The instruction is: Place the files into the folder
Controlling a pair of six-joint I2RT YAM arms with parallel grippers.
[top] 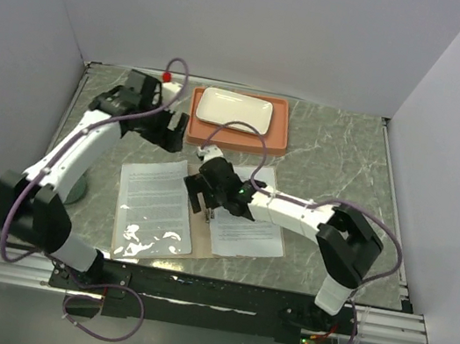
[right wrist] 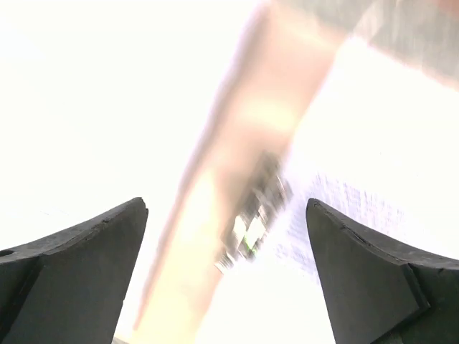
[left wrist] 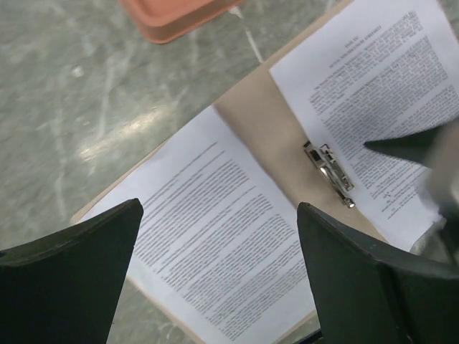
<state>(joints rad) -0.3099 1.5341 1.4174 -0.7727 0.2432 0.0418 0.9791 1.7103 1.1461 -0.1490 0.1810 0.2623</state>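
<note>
Closest to the lens, in each wrist view, are two dark fingers (left wrist: 64, 272) (right wrist: 72, 265) at the bottom corners, set wide apart with nothing between them. Both the left jaws and the right jaws therefore stand apart and grip nothing.

The folder (top: 197, 239) lies open and flat on the counter (top: 331, 154), towards its near middle. The files rest on it, one to each half. The left sheet (top: 154, 187) covers the left half, with a glossy glare across its near end. The right sheet (top: 248, 229) covers the right half. A strip of bare tan card runs between them, and the left wrist view shows the metal clip (left wrist: 330, 175) sitting there, beside the edge of the right sheet.

The right jaws hang low over that middle strip. Their own view is washed out by light, so only a blurred tan band and the clip can be made out.

The left jaws are raised at the far left, just beside the orange tray (top: 281, 144). The tray sits beyond the folder and carries a white plate (top: 235, 109).
</note>
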